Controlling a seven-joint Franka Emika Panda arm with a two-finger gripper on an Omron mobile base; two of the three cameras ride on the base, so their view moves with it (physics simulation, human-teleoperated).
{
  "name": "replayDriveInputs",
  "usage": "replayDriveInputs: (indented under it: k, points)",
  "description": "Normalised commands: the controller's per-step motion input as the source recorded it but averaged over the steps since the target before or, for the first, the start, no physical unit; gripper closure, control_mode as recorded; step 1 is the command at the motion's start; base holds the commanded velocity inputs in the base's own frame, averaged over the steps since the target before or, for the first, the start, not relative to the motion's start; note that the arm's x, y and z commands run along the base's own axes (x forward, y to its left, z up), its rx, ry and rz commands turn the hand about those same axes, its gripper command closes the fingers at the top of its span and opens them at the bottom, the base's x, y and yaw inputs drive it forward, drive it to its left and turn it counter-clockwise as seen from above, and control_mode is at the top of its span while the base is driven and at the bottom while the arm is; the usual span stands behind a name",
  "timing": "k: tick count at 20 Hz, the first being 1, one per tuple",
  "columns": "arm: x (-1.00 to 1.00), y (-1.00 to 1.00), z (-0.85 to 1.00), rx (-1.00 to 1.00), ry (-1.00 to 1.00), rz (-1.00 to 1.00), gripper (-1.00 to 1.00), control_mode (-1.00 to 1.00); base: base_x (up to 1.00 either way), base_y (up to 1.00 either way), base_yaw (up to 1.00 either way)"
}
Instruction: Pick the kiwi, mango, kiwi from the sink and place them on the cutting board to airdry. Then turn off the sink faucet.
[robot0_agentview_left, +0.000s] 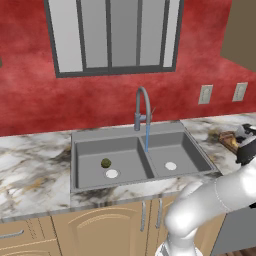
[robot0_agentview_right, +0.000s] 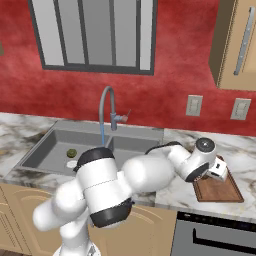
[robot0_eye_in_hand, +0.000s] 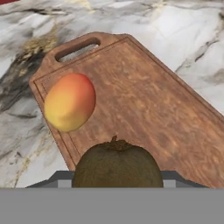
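Observation:
My gripper (robot0_eye_in_hand: 117, 183) is shut on a dark brown kiwi (robot0_eye_in_hand: 117, 164), which I hold just above the near end of the reddish-brown cutting board (robot0_eye_in_hand: 144, 100). The orange-yellow mango (robot0_eye_in_hand: 70, 102) lies on the board near its handle end, apart from the held kiwi. From the base, the gripper (robot0_agentview_right: 217, 170) hangs over the board (robot0_agentview_right: 220, 192) to the right of the sink (robot0_agentview_right: 35, 155). An olive-green kiwi (robot0_agentview_left: 105, 163) rests in the left basin of the sink (robot0_agentview_left: 80, 145), beside the white drain. The faucet (robot0_agentview_left: 142, 107) pours a blue stream of water (robot0_agentview_left: 147, 137).
Marbled counter (robot0_eye_in_hand: 188, 39) surrounds the board. Wall outlets (robot0_agentview_right: 194, 105) sit behind it, and a wooden cabinet (robot0_agentview_right: 240, 45) hangs above at the right. A window (robot0_agentview_left: 112, 35) is above the sink. The arm's elbow (robot0_agentview_right: 100, 185) bulks in front of the right basin.

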Motion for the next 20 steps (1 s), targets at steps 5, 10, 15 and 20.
replayDriveInputs:
  k: [5,10,15,20]
  points:
    - [0.19,-0.08,-0.17,0.01,0.0,0.02,1.0,-1.0,0.0,0.0,0.0]
    - [0.18,-0.09,-0.21,0.01,0.0,0.02,1.0,-1.0,0.0,0.0,0.0]
    - [0.16,-0.12,-0.2,0.01,0.0,0.02,1.0,-1.0,0.0,0.0,0.0]
    - [0.15,-0.09,-0.2,0.01,0.01,0.02,1.0,-1.0,0.0,0.0,0.0]
